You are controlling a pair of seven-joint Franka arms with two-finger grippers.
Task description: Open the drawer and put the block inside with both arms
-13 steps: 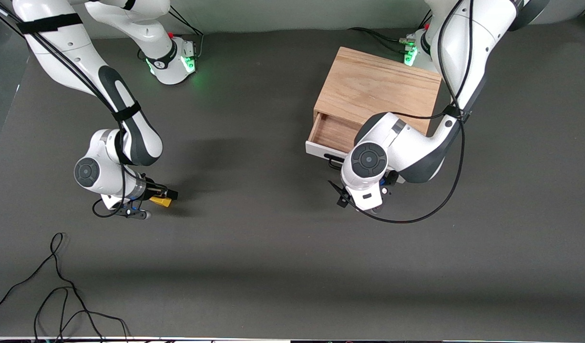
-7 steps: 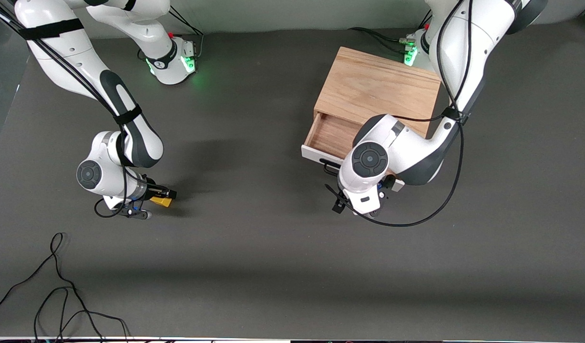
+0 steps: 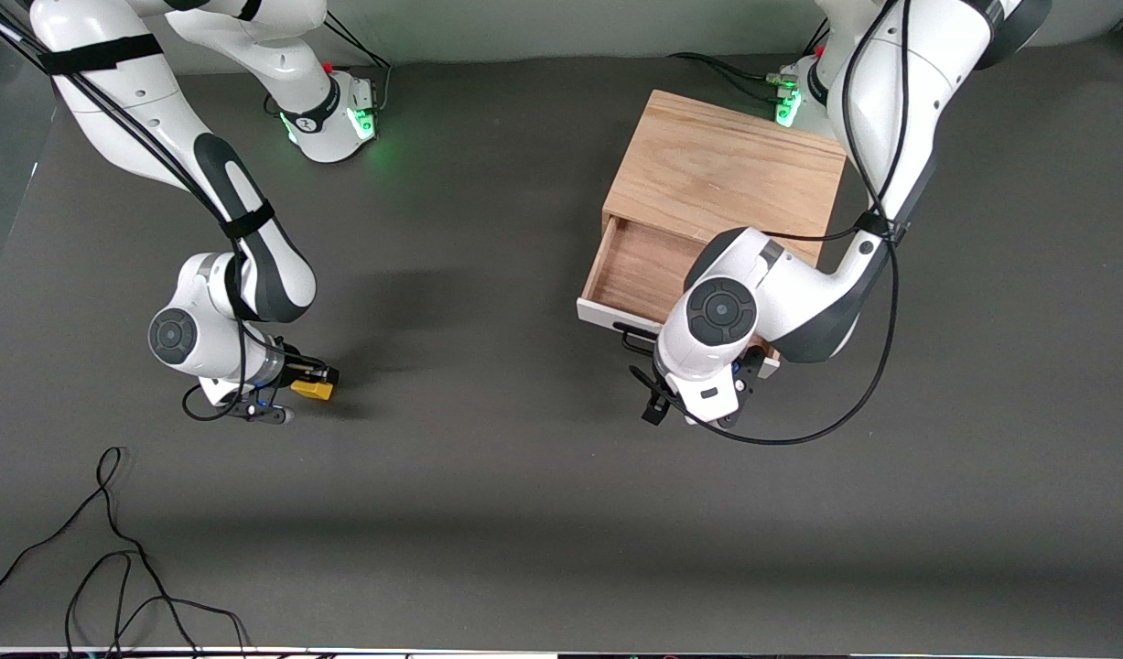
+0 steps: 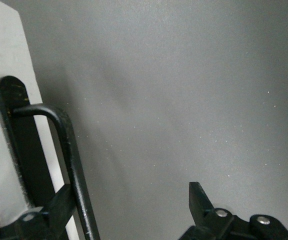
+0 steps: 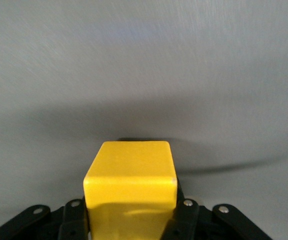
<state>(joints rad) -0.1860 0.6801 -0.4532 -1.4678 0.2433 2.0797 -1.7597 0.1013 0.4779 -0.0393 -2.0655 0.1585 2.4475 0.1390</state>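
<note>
The yellow block (image 3: 312, 390) (image 5: 131, 175) is low over the dark table toward the right arm's end. My right gripper (image 3: 307, 384) (image 5: 130, 212) is shut on it, one finger on each side. The drawer (image 3: 636, 265) stands partly pulled out of the light-wood box (image 3: 726, 174), its wooden inside bare and its white front panel (image 3: 605, 314) facing the front camera. My left gripper (image 4: 129, 205) is open at the black bar handle (image 3: 636, 339) (image 4: 70, 155), with one finger (image 4: 59, 200) tucked between bar and panel. In the front view the left arm's hand (image 3: 712, 320) hides part of the drawer front.
Loose black cables (image 3: 113, 549) lie on the table at the corner nearest the front camera, toward the right arm's end. The left arm's cable (image 3: 799, 430) hangs in a loop above the table beside the drawer. Green-lit bases (image 3: 341, 119) stand along the table's back edge.
The right gripper's fingers have closed onto the yellow block. The left hand has moved toward the front camera with the handle, and the drawer has slid farther out of the box.
</note>
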